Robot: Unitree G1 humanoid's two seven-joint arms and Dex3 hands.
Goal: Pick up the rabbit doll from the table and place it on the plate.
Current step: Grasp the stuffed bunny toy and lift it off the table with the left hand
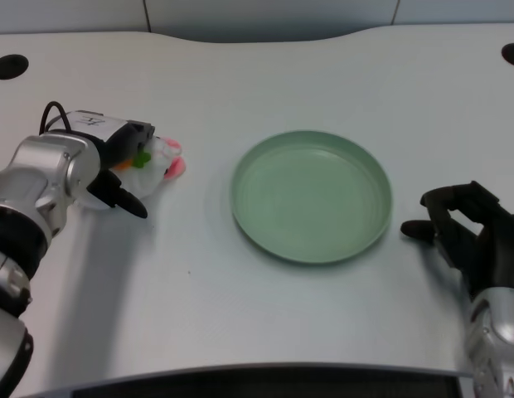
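bright even light, soft shadows, slightly soft focus, mild edge distortion

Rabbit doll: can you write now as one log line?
left hand: open at rabbit doll | doll: left of plate, apart | plate: empty | placing: not done

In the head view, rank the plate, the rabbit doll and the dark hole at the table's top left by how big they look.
1. Green plate, by far the largest.
2. Rabbit doll, partly hidden by the left hand, so its full size is unsure.
3. Dark hole, close to the doll's visible part; this ranking is tentative.
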